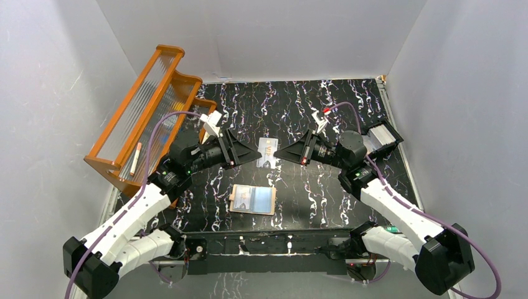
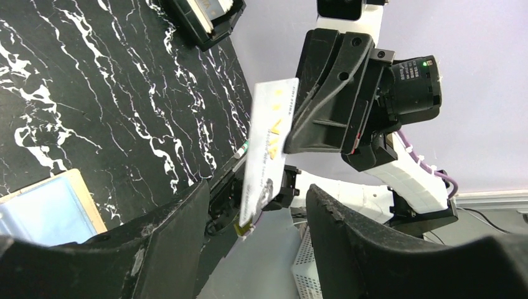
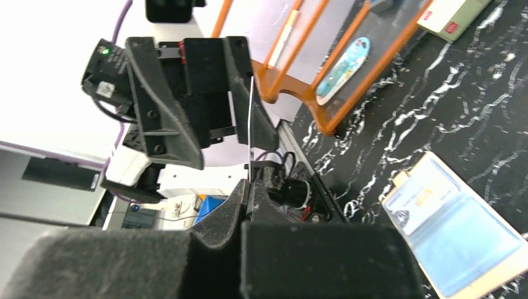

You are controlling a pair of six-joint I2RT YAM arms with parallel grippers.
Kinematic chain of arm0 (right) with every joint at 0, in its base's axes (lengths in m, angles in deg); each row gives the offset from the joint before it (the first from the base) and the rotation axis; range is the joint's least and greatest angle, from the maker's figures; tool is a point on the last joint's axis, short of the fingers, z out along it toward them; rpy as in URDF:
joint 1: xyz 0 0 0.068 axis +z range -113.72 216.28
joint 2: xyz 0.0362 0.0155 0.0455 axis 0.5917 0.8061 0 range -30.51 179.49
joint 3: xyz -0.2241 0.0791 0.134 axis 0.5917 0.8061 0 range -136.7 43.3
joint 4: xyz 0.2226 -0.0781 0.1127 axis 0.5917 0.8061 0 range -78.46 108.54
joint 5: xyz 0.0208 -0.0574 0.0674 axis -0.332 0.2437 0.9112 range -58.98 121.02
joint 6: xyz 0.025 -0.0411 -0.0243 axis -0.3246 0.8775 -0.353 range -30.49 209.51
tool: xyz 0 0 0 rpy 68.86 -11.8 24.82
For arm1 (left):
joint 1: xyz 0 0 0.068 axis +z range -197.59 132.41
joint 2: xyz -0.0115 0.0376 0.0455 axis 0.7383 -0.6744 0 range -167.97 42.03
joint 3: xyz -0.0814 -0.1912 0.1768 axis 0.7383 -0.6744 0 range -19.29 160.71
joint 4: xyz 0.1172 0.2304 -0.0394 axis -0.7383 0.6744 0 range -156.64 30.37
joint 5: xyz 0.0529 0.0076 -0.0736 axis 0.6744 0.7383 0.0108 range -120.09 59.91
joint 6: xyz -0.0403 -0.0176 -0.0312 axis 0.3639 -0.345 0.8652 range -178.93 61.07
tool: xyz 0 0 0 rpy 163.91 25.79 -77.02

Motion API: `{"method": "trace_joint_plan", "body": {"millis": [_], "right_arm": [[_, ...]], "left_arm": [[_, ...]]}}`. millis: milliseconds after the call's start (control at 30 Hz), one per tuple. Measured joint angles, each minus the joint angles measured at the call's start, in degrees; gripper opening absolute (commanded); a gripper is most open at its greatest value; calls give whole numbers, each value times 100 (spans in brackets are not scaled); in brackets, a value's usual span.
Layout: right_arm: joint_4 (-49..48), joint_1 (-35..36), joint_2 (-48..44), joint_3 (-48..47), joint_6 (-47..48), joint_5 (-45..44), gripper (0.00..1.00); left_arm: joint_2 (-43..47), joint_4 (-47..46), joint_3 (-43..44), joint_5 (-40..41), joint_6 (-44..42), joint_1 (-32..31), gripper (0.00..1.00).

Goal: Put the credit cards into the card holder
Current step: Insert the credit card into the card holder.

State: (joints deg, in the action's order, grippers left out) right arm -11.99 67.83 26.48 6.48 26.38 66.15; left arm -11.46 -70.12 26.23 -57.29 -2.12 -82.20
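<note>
The right gripper (image 3: pixel 249 187) clamps a white credit card (image 2: pixel 269 146) by one edge, mid-air, beyond the open card holder (image 1: pixel 253 200). The left gripper (image 2: pixel 256 199) stands open at its free end. Likely light, stiff, slick — pinch the flat faces.

White shells are covering the black-jointed left arm (image 1: pixel 134 215) and right arm (image 1: pixel 398 212), purple cables (image 1: pixel 346 104) trailing along both; left tool (image 1: pixel 254 154) and right tool (image 1: pixel 279 154) are showing matte black.
</note>
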Motion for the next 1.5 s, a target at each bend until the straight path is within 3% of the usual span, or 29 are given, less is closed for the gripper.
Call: {"method": "trace_joint_plan", "body": {"millis": [167,367,433,633,700,1000,1200,1500], "right_arm": [[-437,142,17,15,-234,96,0],[-634,289,173,66,-315,129,0],[-662,310,190,116,-330,129,1],[-413,315,197,177,-212,96,39],[-127,326,186,173,-81,9,44],[1624,337,-227,103,337,-1132,47],[2747,337,162,-22,487,-1545,45],[2911,431,1095,323,573,-1576,43]], "left_arm": [[-33,-197,0,-127,50,0,39],[-98,-409,-11,-221,83,0,6],[-107,-415,-20,-243,74,0,0],[-129,-302,-22,-280,-31,0,0],[-129,-133,-22,-260,-109,0,0],[-184,837,-20,22,-645,0,0],[-627,1224,-74,258,-1014,0,0],[-1244,1340,-614,621,-1207,0,0]]}}
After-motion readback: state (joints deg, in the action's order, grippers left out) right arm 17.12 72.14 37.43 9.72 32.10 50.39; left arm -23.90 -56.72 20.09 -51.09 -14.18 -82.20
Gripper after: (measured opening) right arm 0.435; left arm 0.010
